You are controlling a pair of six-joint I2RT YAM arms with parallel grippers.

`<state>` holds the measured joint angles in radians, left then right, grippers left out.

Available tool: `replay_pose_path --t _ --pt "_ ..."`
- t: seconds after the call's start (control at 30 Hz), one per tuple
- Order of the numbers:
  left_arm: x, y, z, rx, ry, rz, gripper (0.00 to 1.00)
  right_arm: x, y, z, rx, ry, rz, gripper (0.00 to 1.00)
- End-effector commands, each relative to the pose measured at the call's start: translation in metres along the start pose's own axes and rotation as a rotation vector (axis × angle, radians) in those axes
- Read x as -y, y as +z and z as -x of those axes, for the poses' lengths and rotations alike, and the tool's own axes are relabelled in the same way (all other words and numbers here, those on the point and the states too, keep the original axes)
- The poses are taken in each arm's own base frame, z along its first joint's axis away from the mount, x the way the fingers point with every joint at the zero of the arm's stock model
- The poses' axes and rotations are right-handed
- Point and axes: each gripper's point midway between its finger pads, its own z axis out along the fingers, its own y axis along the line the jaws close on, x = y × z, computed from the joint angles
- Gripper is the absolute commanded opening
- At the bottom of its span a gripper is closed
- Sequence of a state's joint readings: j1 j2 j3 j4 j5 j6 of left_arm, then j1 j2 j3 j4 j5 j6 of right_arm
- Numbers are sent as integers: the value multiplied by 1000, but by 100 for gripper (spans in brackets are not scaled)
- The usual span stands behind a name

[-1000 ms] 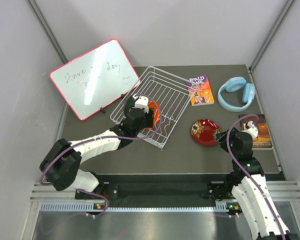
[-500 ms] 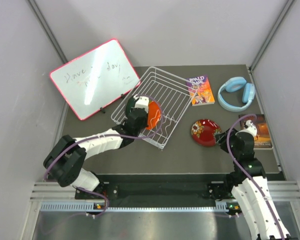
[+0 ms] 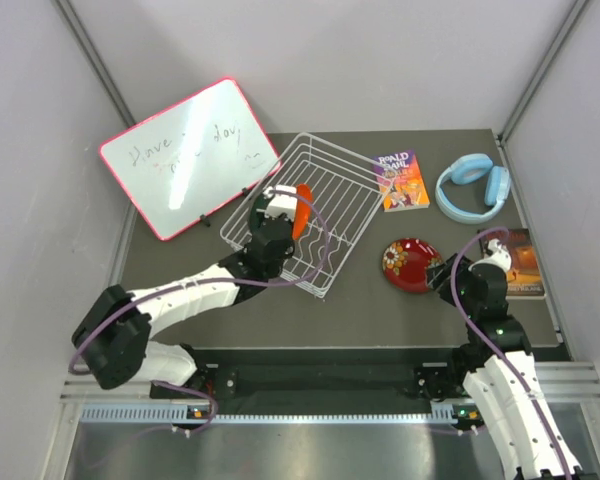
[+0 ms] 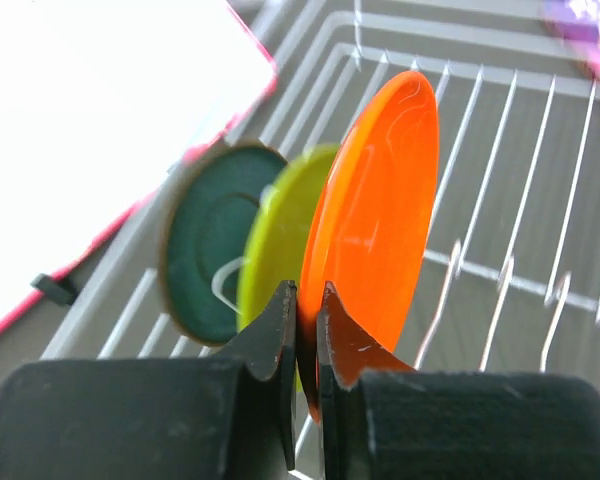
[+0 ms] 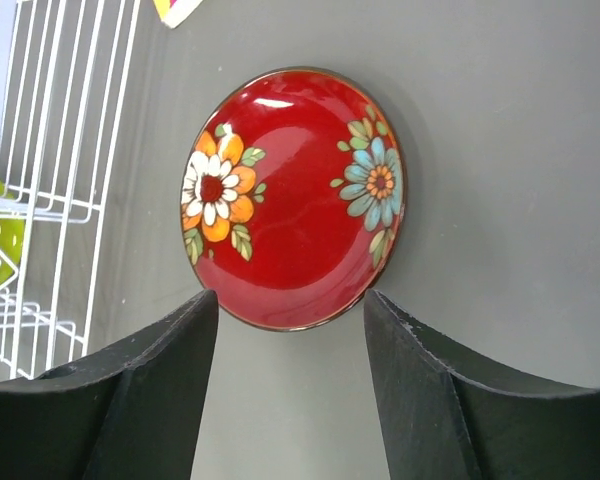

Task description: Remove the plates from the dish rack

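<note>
Orange plate [image 4: 375, 200]: is being lifted on edge out of the dish rack [image 4: 500, 130]. Its lower rim is pinched between the two fingers of the left gripper [image 4: 305, 300], which are closed tight on it.
Lime green plate [image 4: 280, 235]: on edge just behind the orange plate and partly overlapped by it.
Teal plate [image 4: 205, 250]: on edge beyond the green one, on the rack's side nearest the whiteboard [image 4: 90, 130]; its yellowish rim shows.
Red flowered plate [image 5: 295, 225]: lies flat on the table [image 3: 360, 310], to the right of the rack and well apart from the other three.
Right gripper [image 5: 290, 300]: jaws partly open, holding nothing. Its fingertips sit at the red plate's near rim; whether they touch it cannot be told.
Overhead view only: the orange plate is a thin slanted sliver, and the left wrist hides the green plate and part of the teal one. Blue headphones [image 3: 472, 185] and two books [image 3: 402, 180] lie right of the rack.
Right wrist view only: a green sliver behind the rack wires.
</note>
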<state>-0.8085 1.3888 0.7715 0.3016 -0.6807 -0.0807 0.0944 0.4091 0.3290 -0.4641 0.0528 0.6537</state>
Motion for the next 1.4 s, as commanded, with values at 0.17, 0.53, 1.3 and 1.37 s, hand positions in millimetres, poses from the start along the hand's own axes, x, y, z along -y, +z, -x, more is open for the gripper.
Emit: replay_pose_path --t 0.17,0.53,1.3,1.37 --pt "-22 -37 72 117 -148 -35 0 -49 -4 7 -11 -66 228 64" --pt "70 -95 65 -22 -505 -606 0 -119 -25 -12 -41 -92 611 65" --pt "140 -119 26 -121 -506 -730 0 -130 -5 -33 -36 -56 569 63" --pt "132 -116 27 -116 -491 -691 0 -117 -9 -21 32 -36 513 64"
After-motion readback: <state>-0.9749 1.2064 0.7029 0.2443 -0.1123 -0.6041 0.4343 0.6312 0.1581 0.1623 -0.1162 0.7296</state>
